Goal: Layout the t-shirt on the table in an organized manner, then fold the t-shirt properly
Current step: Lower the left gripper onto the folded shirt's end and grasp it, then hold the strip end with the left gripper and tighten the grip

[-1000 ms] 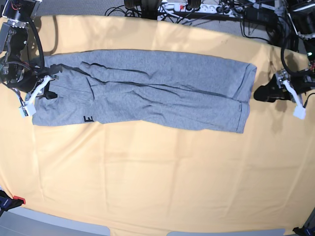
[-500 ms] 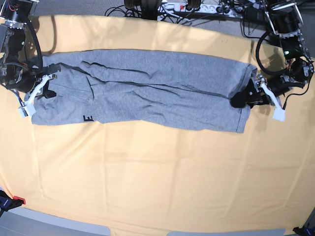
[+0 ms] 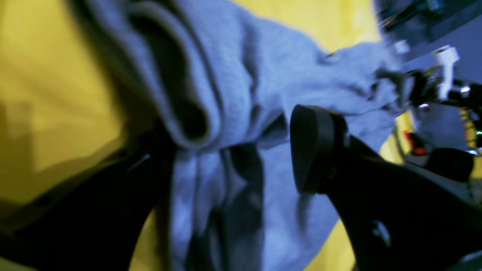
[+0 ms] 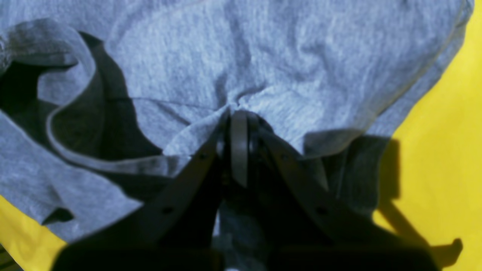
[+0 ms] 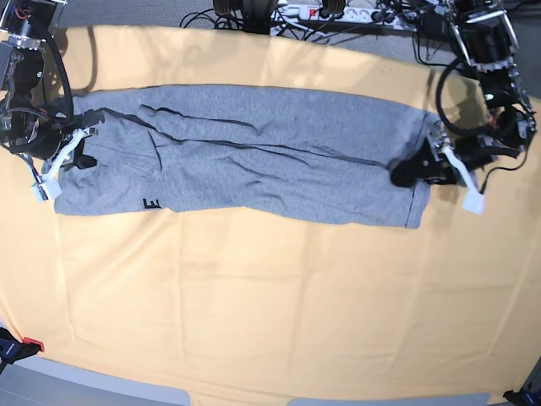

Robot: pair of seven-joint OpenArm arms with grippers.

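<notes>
The heather-grey t-shirt [image 5: 254, 161] lies as a long narrow strip across the far half of the table [image 5: 270, 296], with one black letter showing near its left end. My right gripper [image 5: 78, 154] is at that left end, shut on a pinch of the cloth [image 4: 263, 56]; its tips [image 4: 239, 116] meet in puckered fabric. My left gripper [image 5: 406, 173] is at the shirt's right end and stands open. In the left wrist view the bunched grey cloth [image 3: 263, 75] runs between its two black fingers [image 3: 312, 150].
Cables and a power strip [image 5: 313, 12] lie past the table's far edge. A small red and black object [image 5: 30, 344] sits at the front left corner. Wide bare cloth stretches in front of the shirt.
My left gripper has moved left from beside the shirt onto its right end, still open. The right gripper and the shirt's left end have not moved.
</notes>
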